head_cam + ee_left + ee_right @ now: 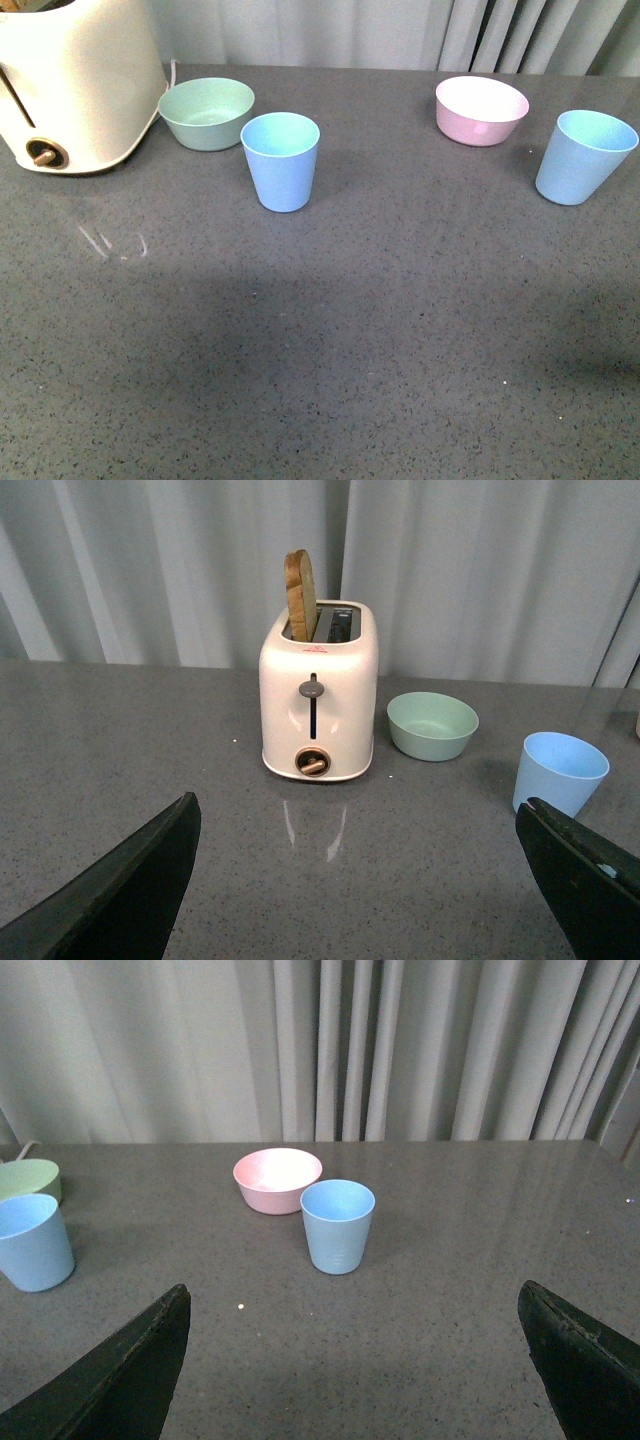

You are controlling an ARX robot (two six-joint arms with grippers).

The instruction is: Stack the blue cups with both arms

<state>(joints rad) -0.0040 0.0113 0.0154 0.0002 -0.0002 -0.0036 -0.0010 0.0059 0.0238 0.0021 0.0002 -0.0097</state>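
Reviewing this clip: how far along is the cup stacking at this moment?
Nothing done yet: one blue cup stands upright by the green bowl, the other blue cup by the pink bowl, well apart. Nothing in hand: the left end effector and right end effector are open and empty. Left: grasping both cups and nesting one in the other.

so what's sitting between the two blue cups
Only bare table lies between the left cup and the right cup; the pink bowl sits behind that line, nearer the right cup. The front view shows it.
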